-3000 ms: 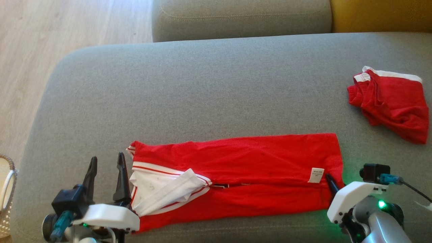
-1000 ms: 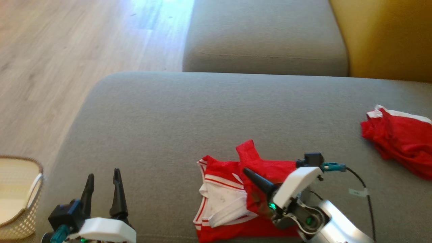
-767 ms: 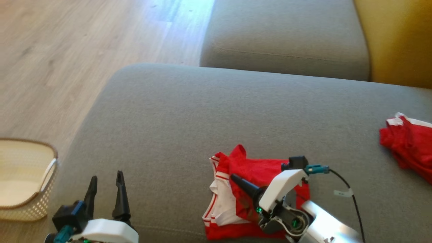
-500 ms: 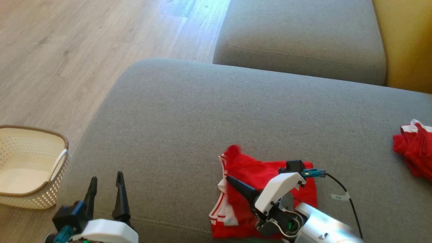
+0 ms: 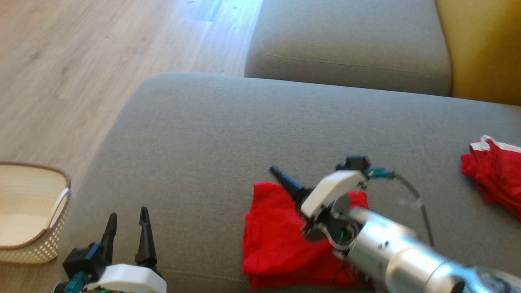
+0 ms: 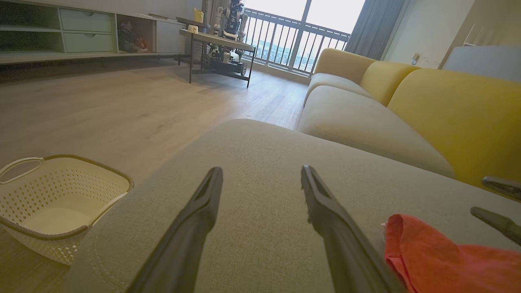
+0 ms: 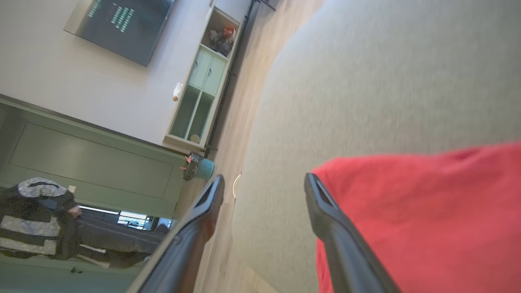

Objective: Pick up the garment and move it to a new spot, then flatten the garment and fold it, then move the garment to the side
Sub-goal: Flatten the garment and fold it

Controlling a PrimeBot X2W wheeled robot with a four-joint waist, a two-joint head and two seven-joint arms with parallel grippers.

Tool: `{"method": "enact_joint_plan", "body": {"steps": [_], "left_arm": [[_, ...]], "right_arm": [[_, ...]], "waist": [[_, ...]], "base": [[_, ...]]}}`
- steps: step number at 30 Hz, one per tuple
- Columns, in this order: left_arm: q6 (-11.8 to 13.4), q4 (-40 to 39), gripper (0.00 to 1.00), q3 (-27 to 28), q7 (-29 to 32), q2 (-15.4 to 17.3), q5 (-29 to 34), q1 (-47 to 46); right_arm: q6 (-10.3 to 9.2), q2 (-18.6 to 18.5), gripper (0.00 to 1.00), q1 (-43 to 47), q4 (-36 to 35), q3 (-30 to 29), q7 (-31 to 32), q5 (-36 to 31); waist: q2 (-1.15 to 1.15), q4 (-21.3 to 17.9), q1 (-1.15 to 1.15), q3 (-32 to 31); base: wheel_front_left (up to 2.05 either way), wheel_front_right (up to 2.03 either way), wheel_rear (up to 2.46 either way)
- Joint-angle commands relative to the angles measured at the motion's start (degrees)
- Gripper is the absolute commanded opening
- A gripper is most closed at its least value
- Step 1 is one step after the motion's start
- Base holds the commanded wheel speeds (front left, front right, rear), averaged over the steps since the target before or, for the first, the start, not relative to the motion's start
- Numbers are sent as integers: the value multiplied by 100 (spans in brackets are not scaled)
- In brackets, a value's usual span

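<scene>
Here the right gripper (image 7: pixel 264 179) stands open and empty, fingers spread at the top edge of the folded red garment (image 5: pixel 276 236), which lies on the grey sofa cushion (image 5: pixel 195 134), lower middle of the head view. The left gripper (image 5: pixel 127 213), also open and empty, sits lower left, near a pale basket (image 5: pixel 32 252); a crumpled red cloth (image 5: pixel 492 179) lies far right.
</scene>
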Motion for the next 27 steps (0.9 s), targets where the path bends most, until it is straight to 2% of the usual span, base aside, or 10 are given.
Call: {"method": "enact_joint_plan", "body": {"steps": [1, 6, 8, 9, 10, 13, 17, 21, 24, 27], "left_arm": [[10, -188, 100, 174, -70, -4, 9, -291], [23, -271, 100, 195, -70, -12, 6, -330], [34, -316, 100, 219, -70, -15, 5, -345], [49, -367, 100, 259, -70, -18, 1, -362], [59, -394, 100, 280, -70, -20, -1, -371], [87, -473, 100, 337, -70, -27, -8, -392], [118, -549, 100, 397, -70, -35, -9, -404], [135, -590, 100, 417, -70, -43, -16, -388], [138, -584, 100, 412, -70, -47, -9, -381], [137, -581, 100, 418, -70, -50, 19, -385]], "right_arm": [[-1, 29, 100, -307, 26, -34, -124, -84], [-1, 27, 100, -716, 654, -12, -389, -717], [-1, -48, 100, -868, 873, -10, -484, -1295], [-1, -215, 100, -1018, 1024, -9, -524, -1931], [-1, -340, 100, -1153, 1084, -67, -528, -2249], [-1, -752, 100, -1300, 1016, -557, -532, -3229], [-1, -1426, 100, -988, 437, -1653, -533, -4782], [-1, -1878, 100, -41, -534, -3322, -534, -6348], [-1, -1837, 100, 901, -1430, -4614, -534, -7585], [-1, -1490, 100, 1857, -2343, -5687, -534, -8695]], "waist": [[0, -71, 0, -8], [0, -277, 0, -18], [0, -362, 0, -17], [0, -451, 0, -5], [0, -496, 0, 4], [0, -636, 0, 34], [0, -811, 0, 77], [0, -963, 0, 97], [0, -1051, 0, 114], [0, -1108, 0, 127]], "base": [[0, 0, 0], [0, 0, 0], [0, 0, 0], [0, 0, 0], [0, 0, 0], [0, 0, 0], [0, 0, 0], [0, 0, 0], [0, 0, 0], [0, 0, 0]]}}
